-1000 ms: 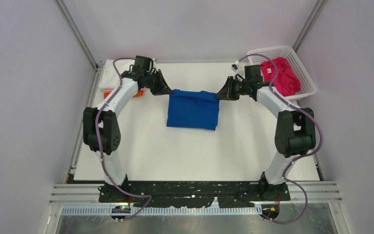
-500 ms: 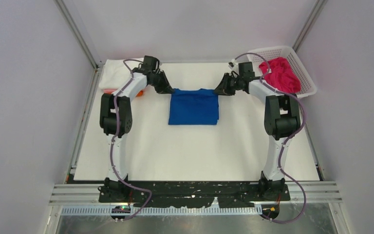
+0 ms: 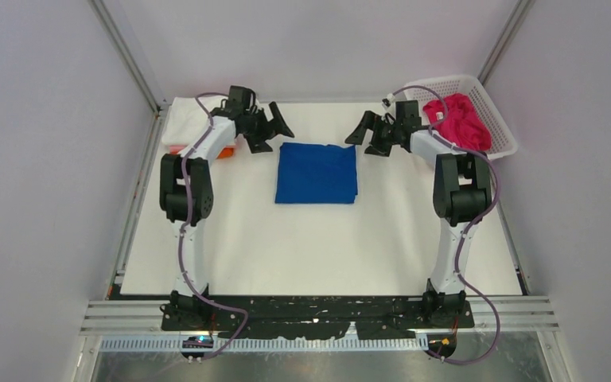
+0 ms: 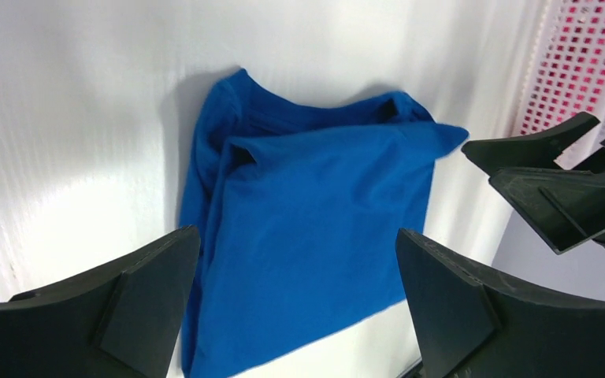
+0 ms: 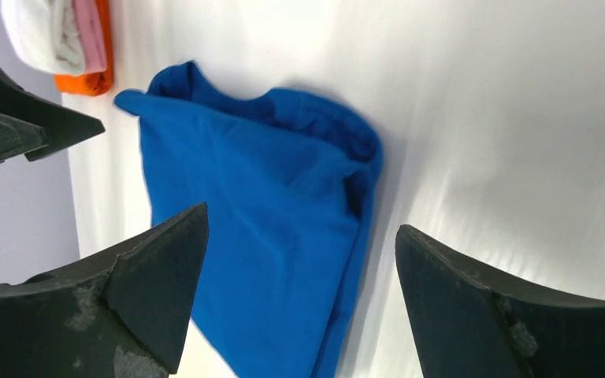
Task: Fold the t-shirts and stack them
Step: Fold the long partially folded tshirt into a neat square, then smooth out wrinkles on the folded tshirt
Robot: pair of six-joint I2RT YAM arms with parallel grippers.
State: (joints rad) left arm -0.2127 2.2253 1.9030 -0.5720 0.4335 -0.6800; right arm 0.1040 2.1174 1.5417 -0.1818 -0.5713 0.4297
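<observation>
A royal blue t-shirt point(image 3: 317, 173) lies folded in a rectangle on the white table, nothing gripping it. My left gripper point(image 3: 273, 131) hovers open just beyond its far left corner. My right gripper point(image 3: 367, 137) hovers open off its far right corner. In the left wrist view the blue t-shirt point(image 4: 307, 181) shows between the spread jaws of my left gripper point(image 4: 297, 235). The right wrist view has the same t-shirt point(image 5: 260, 197) between the open jaws of my right gripper point(image 5: 301, 220). A magenta t-shirt point(image 3: 461, 123) sits crumpled in the basket. Folded white, pink and orange t-shirts point(image 5: 63, 39) are stacked at the far left.
The white lattice basket point(image 3: 453, 79) stands at the far right corner, close behind my right arm. The folded stack point(image 3: 184, 119) lies against the far left edge beside my left arm. Metal frame posts rise at both back corners.
Both grippers have opened and let go of the blue t-shirt's far corners. They have drawn slightly outward, and the shirt has settled flat.
</observation>
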